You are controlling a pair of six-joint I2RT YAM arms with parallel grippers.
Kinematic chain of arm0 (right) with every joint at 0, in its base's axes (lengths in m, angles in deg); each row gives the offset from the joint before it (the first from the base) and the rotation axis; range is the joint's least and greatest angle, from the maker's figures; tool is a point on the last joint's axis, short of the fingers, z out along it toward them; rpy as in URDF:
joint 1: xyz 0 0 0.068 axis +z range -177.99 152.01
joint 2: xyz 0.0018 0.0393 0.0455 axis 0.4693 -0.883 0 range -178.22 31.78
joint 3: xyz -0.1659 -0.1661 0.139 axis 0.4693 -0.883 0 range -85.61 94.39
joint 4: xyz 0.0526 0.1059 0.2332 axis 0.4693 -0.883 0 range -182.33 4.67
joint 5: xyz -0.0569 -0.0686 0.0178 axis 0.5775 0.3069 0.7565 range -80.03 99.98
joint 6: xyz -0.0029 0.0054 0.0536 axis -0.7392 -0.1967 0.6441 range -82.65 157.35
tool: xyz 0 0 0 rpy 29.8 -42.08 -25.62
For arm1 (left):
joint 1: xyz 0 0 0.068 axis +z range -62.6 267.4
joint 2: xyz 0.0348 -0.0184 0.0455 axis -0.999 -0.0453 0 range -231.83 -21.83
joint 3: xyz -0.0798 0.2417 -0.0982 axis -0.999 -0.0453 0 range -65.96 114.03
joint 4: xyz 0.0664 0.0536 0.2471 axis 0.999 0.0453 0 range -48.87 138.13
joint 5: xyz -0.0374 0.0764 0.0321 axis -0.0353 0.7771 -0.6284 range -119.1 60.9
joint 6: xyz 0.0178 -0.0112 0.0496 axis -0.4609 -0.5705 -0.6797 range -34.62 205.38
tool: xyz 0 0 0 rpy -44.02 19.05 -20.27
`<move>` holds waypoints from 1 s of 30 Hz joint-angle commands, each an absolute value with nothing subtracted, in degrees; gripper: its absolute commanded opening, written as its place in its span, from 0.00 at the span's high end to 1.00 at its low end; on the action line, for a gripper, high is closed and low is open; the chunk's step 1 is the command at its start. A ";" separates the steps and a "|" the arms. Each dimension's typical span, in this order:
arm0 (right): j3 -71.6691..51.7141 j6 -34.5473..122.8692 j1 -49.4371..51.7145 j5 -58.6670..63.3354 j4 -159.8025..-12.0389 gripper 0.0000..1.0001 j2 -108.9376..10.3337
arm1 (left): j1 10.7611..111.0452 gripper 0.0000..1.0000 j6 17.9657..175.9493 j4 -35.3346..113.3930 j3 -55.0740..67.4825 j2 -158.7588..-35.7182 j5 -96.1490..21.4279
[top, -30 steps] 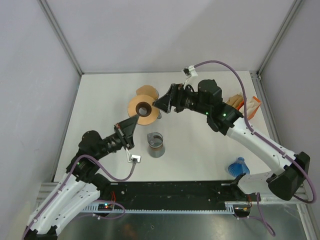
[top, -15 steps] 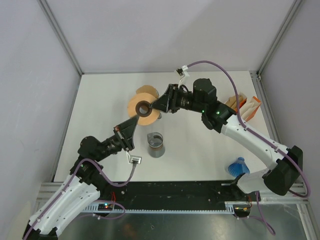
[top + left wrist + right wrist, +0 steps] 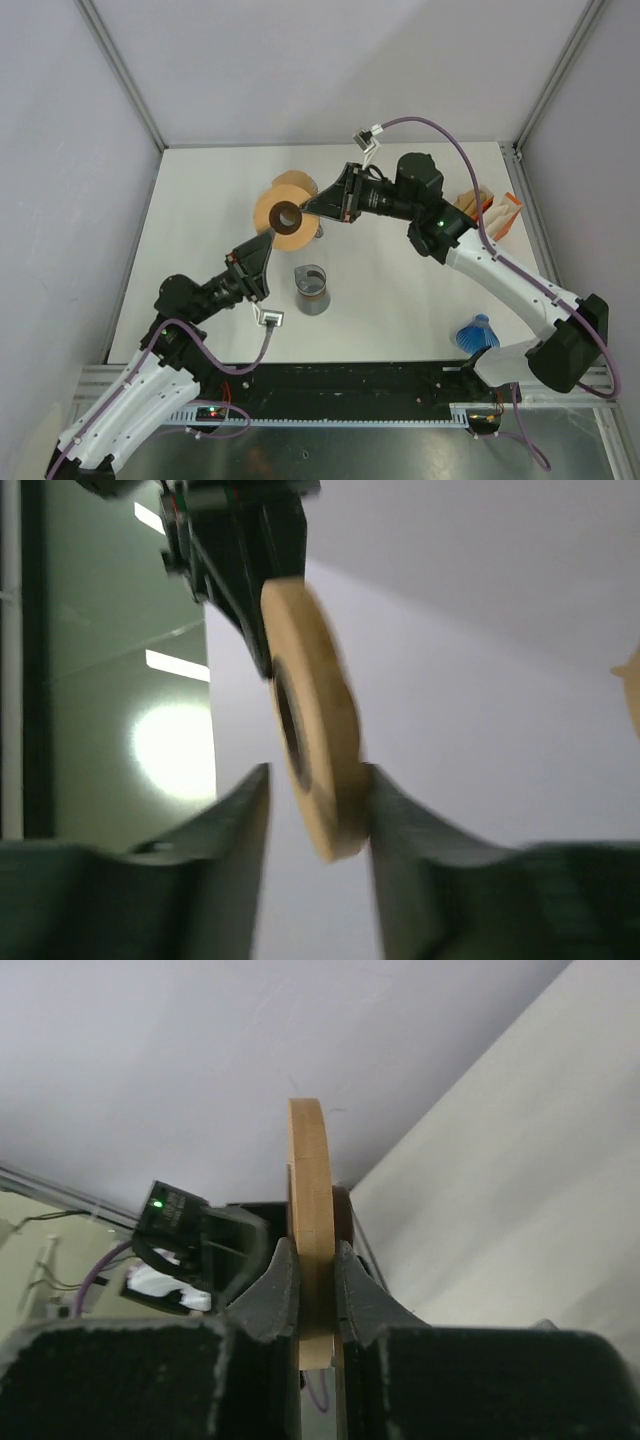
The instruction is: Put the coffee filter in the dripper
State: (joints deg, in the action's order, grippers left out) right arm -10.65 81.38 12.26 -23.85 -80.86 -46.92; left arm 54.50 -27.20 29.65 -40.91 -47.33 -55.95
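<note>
A tan wooden ring point(image 3: 270, 210) with a dark round hole hangs in the air above the table's middle, held by its rim. My right gripper point(image 3: 312, 207) is shut on its right rim, both fingers pressed flat to the wood point(image 3: 310, 1160). My left gripper point(image 3: 268, 240) reaches up from below, open around the ring's lower rim point(image 3: 320, 730): one finger touches it and the other stands off with a gap. Another tan piece point(image 3: 295, 182) sits on a glass vessel just behind the ring. Tan paper filters stick out of an orange packet point(image 3: 492, 212) at the right.
A grey glass pitcher point(image 3: 311, 290) stands on the table below the ring, near my left wrist. A blue pleated cone point(image 3: 478, 333) sits at the front right. The table point(image 3: 200, 200) is walled in by white panels and a metal frame.
My right gripper moved in and closed on the ring's rim. My left gripper, which was shut on the ring, has loosened, and a gap shows beside one finger.
</note>
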 commanded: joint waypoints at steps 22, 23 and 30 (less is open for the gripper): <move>-18.60 67.37 0.54 -17.03 -97.26 1.00 -41.05 | 54.91 0.15 53.17 83.90 -0.79 -81.77 -25.51; -19.10 67.91 0.56 -17.86 -96.74 1.00 -41.20 | 55.64 0.16 56.75 85.63 1.21 -82.96 -29.99; -21.48 70.18 3.35 -21.12 -94.04 1.00 -42.28 | 71.49 0.17 77.11 86.75 7.16 -86.76 -62.83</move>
State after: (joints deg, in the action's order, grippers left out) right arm -21.49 68.79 1.42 -16.92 -98.12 -42.41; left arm 63.02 59.20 83.20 3.70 -85.88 -41.48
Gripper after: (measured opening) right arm 0.122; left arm 0.841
